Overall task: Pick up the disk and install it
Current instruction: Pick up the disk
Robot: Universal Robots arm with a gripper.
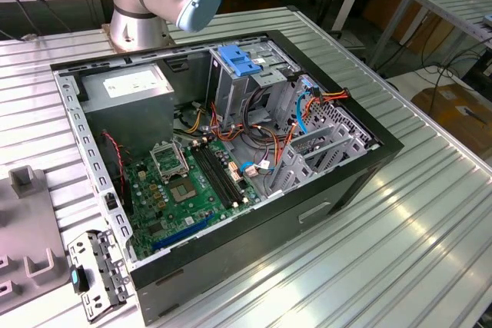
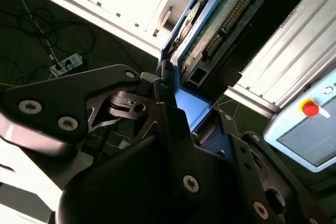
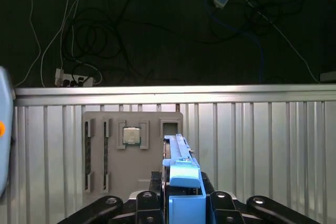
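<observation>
Pincer (image 3: 182, 195) closed on the disk (image 3: 178, 153), gripped edge-on at its blue rails, clear of the desk (image 3: 252, 145) and near the grey fixture tray (image 3: 131, 171). Pick-up judged done, install not yet. Seating it calls for squaring the rails to the drive cage (image 1: 231, 90) in the open case (image 1: 361, 167).

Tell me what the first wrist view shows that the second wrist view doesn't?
First wrist view: a grey tray with a square chip sitting in it.

Second wrist view: the disk turned so its green circuit board faces the camera, and a red button on a pale blue box.

Both wrist views: the end effector shut on the disk, and cables lying on the dark floor.
</observation>
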